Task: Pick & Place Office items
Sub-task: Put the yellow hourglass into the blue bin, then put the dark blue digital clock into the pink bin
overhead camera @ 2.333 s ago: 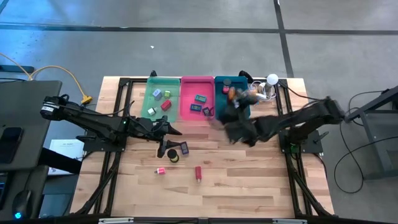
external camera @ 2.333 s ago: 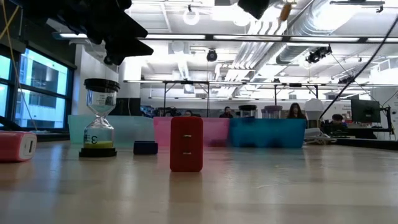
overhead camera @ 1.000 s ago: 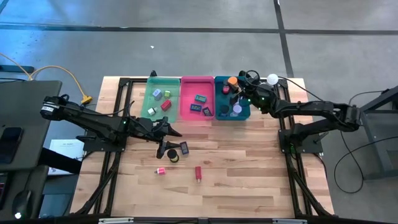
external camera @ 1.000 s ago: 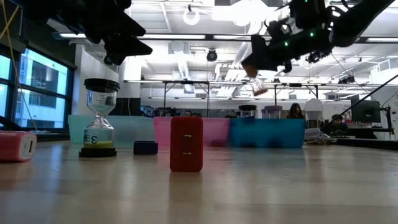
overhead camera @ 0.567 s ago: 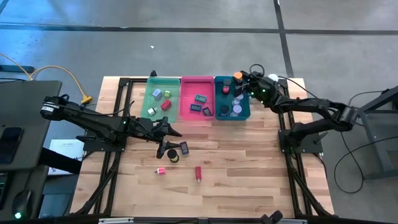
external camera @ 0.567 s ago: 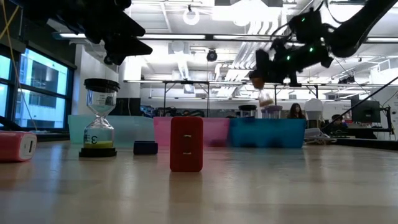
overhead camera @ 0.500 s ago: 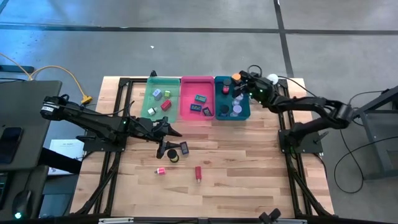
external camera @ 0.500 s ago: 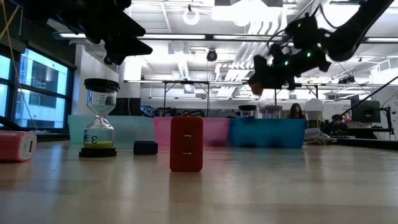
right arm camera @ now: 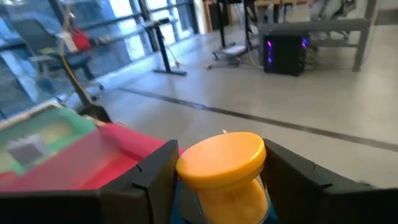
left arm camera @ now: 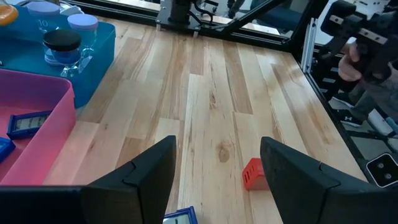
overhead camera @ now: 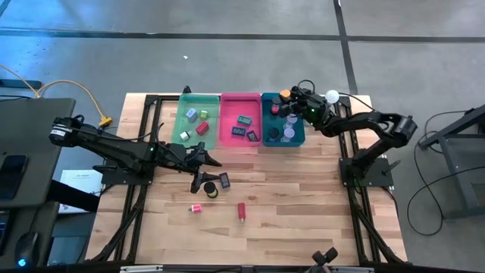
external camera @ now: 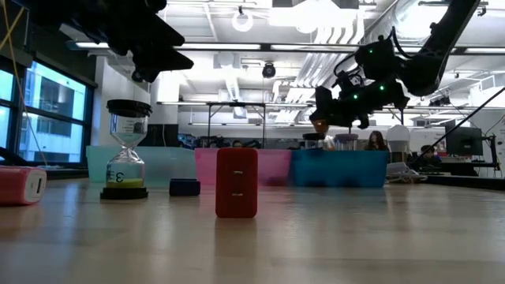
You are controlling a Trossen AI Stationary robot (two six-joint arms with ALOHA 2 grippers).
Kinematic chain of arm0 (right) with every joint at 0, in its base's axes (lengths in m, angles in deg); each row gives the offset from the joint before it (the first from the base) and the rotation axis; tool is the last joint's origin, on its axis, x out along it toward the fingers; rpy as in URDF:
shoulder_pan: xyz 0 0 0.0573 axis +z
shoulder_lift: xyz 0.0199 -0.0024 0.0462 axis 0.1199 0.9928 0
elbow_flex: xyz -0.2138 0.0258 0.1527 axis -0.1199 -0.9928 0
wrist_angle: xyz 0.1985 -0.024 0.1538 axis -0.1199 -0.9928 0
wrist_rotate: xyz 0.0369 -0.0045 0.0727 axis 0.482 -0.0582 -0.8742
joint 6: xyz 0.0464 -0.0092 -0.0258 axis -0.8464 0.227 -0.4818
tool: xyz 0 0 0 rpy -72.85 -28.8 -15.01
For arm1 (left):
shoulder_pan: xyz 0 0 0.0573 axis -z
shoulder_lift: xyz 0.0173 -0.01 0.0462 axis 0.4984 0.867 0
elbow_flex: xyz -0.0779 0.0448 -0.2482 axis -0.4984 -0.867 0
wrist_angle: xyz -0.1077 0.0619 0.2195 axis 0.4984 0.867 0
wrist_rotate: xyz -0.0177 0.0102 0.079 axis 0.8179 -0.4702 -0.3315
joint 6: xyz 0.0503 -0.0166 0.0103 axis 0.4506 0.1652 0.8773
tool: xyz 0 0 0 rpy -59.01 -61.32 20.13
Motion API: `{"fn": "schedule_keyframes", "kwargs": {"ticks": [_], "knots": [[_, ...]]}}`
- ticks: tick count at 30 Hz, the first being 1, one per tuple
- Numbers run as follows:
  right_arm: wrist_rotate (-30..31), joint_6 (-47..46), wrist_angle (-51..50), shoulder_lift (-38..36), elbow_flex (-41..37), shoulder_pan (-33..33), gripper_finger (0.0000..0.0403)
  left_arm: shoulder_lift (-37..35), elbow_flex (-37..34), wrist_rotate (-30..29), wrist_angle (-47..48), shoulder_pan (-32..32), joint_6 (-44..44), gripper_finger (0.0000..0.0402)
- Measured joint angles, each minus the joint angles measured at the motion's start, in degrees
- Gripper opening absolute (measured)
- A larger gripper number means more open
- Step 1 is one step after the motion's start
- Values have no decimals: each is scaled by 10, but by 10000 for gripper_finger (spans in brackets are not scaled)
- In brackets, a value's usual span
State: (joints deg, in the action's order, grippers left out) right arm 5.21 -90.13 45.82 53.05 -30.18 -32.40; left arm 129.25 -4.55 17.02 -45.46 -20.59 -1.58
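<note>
My right gripper (overhead camera: 291, 101) hovers over the far end of the teal tray (overhead camera: 267, 121), shut on a small sand timer with an orange cap (right arm camera: 221, 163). The timer shows below the gripper in the low view (external camera: 319, 126). My left gripper (overhead camera: 215, 161) stands open above the table, left of centre, and holds nothing. On the wood below and ahead of it stand a black-capped sand timer (external camera: 126, 150), a dark blue piece (external camera: 185, 187), a pink piece (overhead camera: 196, 207) and a red block (overhead camera: 242, 211). My right gripper pinches the sand timer between its two fingers, one on either side of the orange cap (right arm camera: 186, 169). The fingers come nearly level from the table's right side. The timer stands upright in the hold; the tray wall hides whether its lower end touches anything.
The green tray (overhead camera: 182, 121), the pink tray (overhead camera: 227, 125) and the teal tray sit side by side along the far edge, each with small items inside. A white ball with cables (overhead camera: 331, 96) lies right of the teal tray. Bare wood stretches across the near half.
My right gripper has come down over the teal tray and gone toward its far end, carrying the orange-capped timer, which now hangs lower, close to the tray's rim.
</note>
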Motion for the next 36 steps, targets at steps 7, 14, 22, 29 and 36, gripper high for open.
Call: {"fn": "schedule_keyframes", "kwargs": {"ticks": [7, 14, 22, 29, 36], "knots": [[-24, -14, -47, 0, 0, -25, 182, 0, 0, 0, 0, 0, -2, 227], [-23, -15, -52, 0, 0, -25, 205, 0, 0, 0, 0, 0, -3, 227], [-34, -5, -75, 0, 0, -25, 188, 0, 0, 0, 0, 0, -3, 227], [-35, 3, -62, 0, 0, -25, 113, 0, 0, 0, 0, 0, -3, 227], [-86, 12, -38, -15, 0, -23, 73, 0, 0, -1, 0, 0, -3, 227]]}}
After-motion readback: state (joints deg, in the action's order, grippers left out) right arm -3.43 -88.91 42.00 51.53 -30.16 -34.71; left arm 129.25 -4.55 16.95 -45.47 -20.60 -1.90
